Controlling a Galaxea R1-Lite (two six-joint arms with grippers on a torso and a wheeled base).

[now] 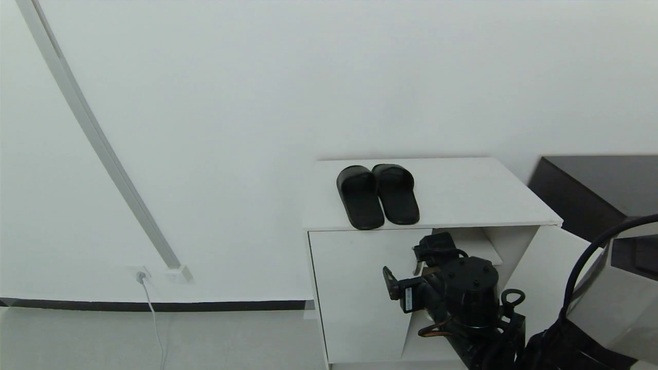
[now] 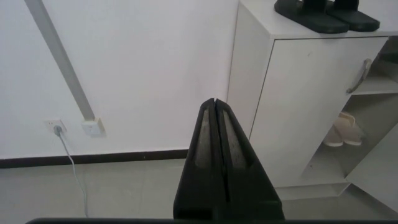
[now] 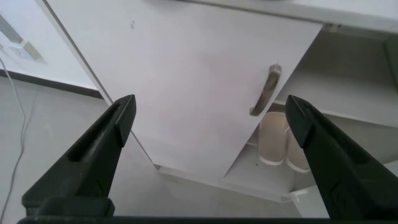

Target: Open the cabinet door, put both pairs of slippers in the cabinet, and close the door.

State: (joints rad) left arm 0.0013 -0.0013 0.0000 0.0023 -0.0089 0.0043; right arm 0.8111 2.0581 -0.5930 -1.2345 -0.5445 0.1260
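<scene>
A pair of black slippers [image 1: 378, 195] [image 2: 326, 14] lies side by side on top of the white cabinet [image 1: 462, 205]. The cabinet's left door [image 1: 360, 293] is closed; its handle [image 3: 266, 90] [image 2: 359, 76] sits at the door's inner edge. The right door [image 1: 545, 277] stands swung open. A pale beige pair of slippers [image 3: 280, 140] [image 2: 345, 129] rests on the low shelf inside. My right gripper [image 3: 210, 106] is open, empty, facing the left door near the handle. My left gripper [image 2: 214, 106] is shut, empty, off to the cabinet's left above the floor.
A dark low piece of furniture [image 1: 596, 190] stands right of the cabinet. On the left wall a grey conduit [image 1: 92, 128] runs down to a socket [image 1: 140, 276] with a white cable. Bare floor lies left of the cabinet.
</scene>
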